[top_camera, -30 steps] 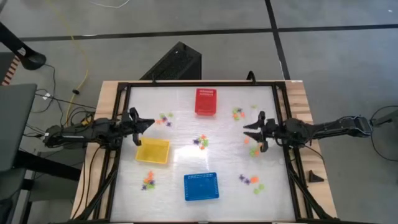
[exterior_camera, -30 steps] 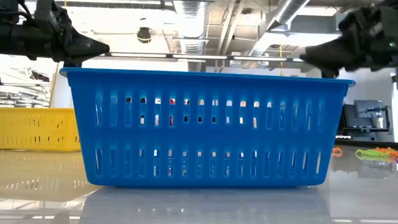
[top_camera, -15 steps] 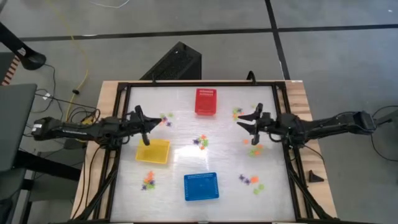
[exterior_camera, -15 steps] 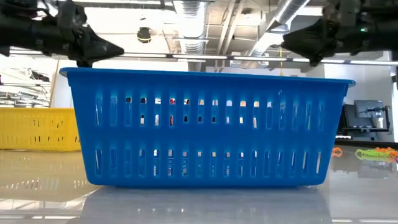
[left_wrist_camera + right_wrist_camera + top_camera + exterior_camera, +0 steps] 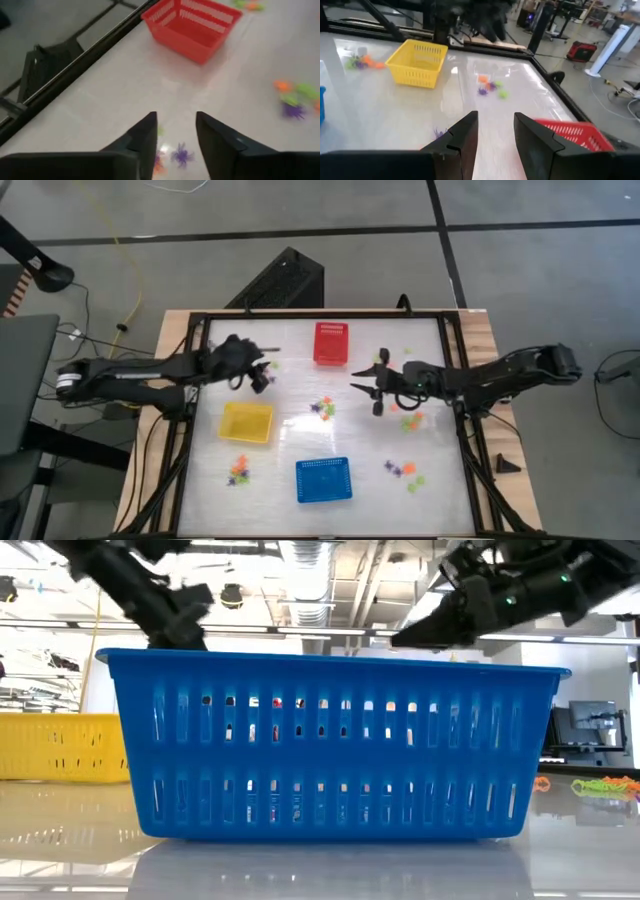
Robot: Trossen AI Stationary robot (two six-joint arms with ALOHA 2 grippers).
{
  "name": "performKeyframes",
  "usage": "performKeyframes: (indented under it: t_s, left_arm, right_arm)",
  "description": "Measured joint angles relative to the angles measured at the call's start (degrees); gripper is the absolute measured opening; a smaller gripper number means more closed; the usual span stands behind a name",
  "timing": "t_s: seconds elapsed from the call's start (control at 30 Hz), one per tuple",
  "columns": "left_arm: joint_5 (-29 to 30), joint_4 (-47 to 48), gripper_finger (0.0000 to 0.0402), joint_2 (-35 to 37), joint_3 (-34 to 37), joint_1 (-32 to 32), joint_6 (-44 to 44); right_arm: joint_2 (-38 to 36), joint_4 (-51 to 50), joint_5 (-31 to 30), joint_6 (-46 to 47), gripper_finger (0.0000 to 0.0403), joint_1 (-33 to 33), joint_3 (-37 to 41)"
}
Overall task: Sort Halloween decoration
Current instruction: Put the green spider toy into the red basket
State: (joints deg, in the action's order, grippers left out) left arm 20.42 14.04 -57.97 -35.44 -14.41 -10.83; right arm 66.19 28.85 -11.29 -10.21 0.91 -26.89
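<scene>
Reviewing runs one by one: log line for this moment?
left gripper: open, over trinkets | right gripper: open, empty, mid-table | baskets: red, yellow, blue

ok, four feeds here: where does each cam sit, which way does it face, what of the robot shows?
High: overhead, straight down on the table; both arms, left claw, right claw.
Low: table height, level across; blue basket fills it, arms above.
Left wrist: forward past its open fingers to the red basket and trinkets.
Right wrist: past its open fingers to the yellow basket.
Shared: both wrist views show the red basket.
</scene>
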Motion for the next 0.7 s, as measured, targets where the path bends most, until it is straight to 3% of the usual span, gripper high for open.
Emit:
performKeyframes:
  t_s: [0.2, 0.4, 0.7]
  left_arm:
    - [-5.0, -1.0, 0.0165, -12.1, -3.8, -7.9, 0.4]
    - [-12.5, -2.5, 0.0166, -21.4, -5.5, -11.1, 0.5]
    - [-11.9, -4.9, 0.0166, -28.2, -5.5, -11.5, -2.0]
  right_arm:
    - [3.0, -7.1, 1.1, 1.2, 0.0159, -0.2, -4.5]
    - [3.0, -9.0, 1.2, 1.4, 0.0159, -0.2, -5.2]
    - [2.9, -9.4, 1.2, 1.6, 0.0159, -0.1, -5.2]
